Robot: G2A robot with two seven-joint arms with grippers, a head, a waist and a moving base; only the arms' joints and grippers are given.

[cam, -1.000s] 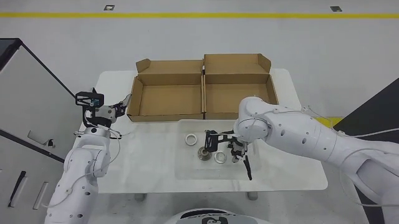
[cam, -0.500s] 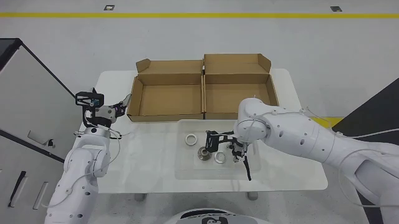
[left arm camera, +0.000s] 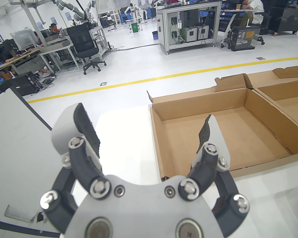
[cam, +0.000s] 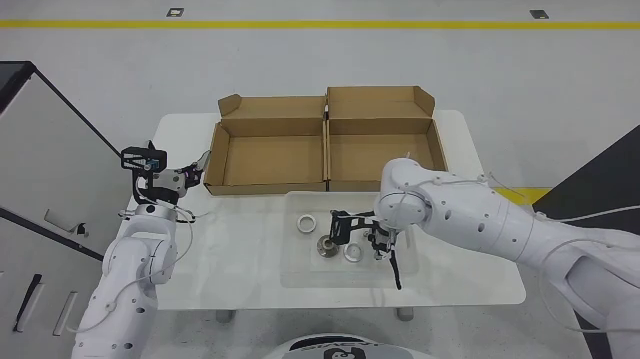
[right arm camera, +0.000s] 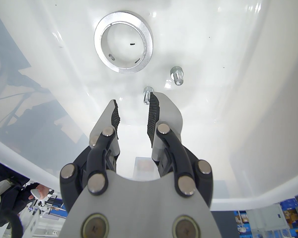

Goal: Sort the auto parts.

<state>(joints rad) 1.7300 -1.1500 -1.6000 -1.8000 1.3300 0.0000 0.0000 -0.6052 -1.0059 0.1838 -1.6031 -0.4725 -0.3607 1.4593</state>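
Observation:
A white tray holds a silver ring, a dark metal hub and a second silver ring. My right gripper hangs low in the tray, just right of that ring. In the right wrist view it is open. A small bolt lies at the tip of one pad, another bolt is a little beyond, and the ring is further ahead. My left gripper is open and holds nothing, above the table's left edge.
Two open cardboard boxes stand side by side at the back of the table, the left box and the right box. A grey panel leans off the table's left side.
My right gripper has edged slightly toward the ring and bolts in the tray. The left arm has not moved.

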